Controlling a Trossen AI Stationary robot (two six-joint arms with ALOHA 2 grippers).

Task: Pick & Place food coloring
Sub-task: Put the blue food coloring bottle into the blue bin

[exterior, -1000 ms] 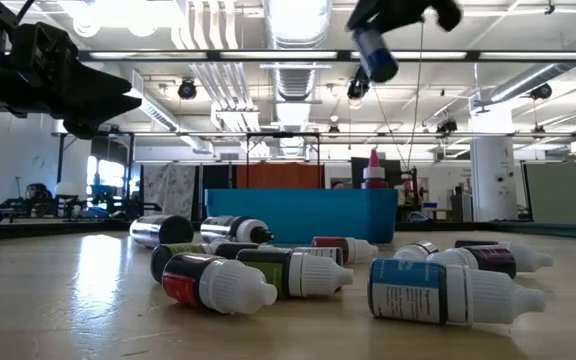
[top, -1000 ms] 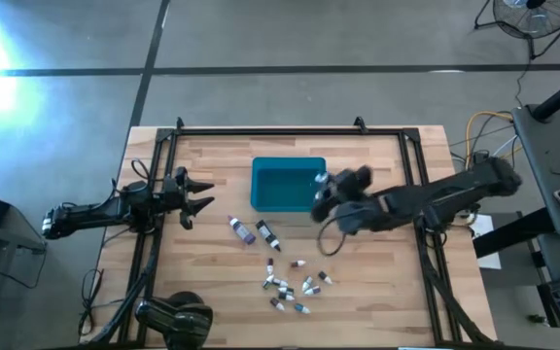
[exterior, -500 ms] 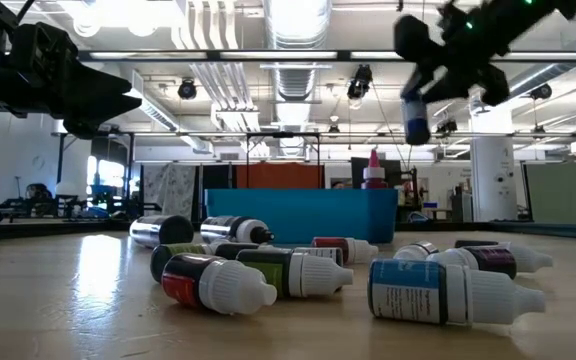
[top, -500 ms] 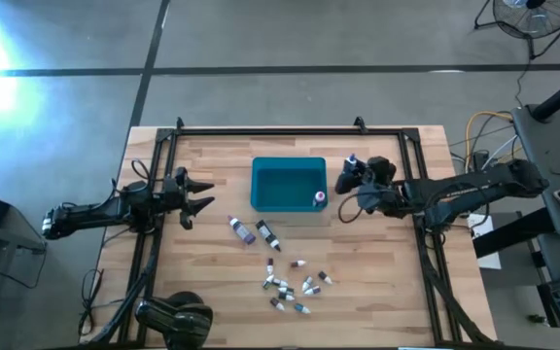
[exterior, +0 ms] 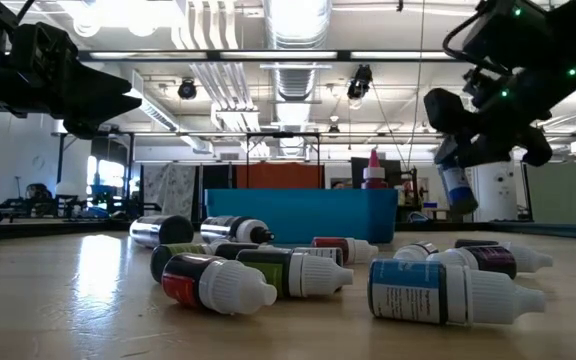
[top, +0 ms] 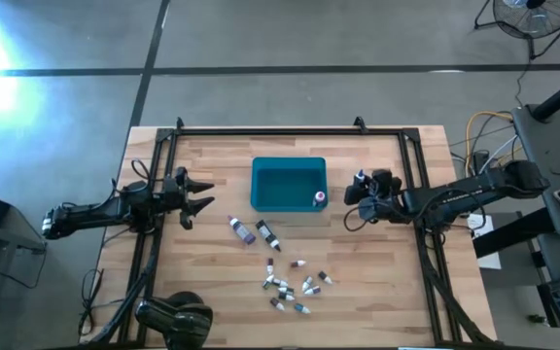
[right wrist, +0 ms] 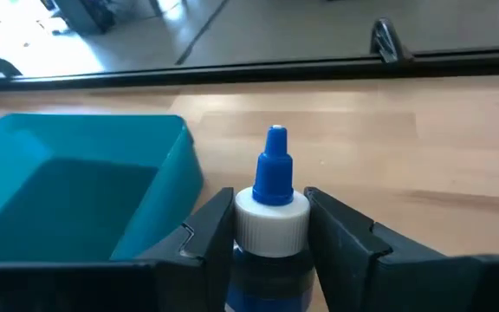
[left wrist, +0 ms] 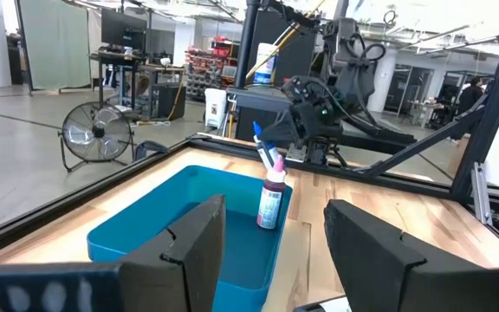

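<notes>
My right gripper (top: pixel 361 186) is shut on a small food coloring bottle with a white cap and blue tip (right wrist: pixel 273 178), just right of the teal bin (top: pixel 288 185). In the low view this bottle (exterior: pixel 456 187) hangs above the table. One red-capped bottle (top: pixel 319 199) stands upright inside the bin's right end (left wrist: pixel 269 197). Two longer bottles (top: pixel 242 229) (top: pixel 266 235) and a cluster of several tiny ones (top: pixel 290 282) lie on their sides on the wood. My left gripper (top: pixel 202 192) waits open at the table's left side. My right gripper pinches the bottle between its two fingers (right wrist: pixel 340 234) at the white cap's collar (right wrist: pixel 271 214), with one finger on each side. The bottle stands roughly upright across the fingers, its blue tip pointing up. It is lifted clear of the table (exterior: pixel 456 187).
A dark metal frame (top: pixel 261 131) runs round the table's far, left and right sides. The bin sits in the far middle. Bare wood (top: pixel 377 253) lies right of the bin and of the bottle cluster. Cables and equipment (top: pixel 494 136) stand beyond the table's right edge.
My right gripper, still shut on the blue-tipped bottle, has moved from over the bin's right end toward the table's right edge and has come down. The bottle has dropped from high above the bin to just above the table. The left arm has kept still.
</notes>
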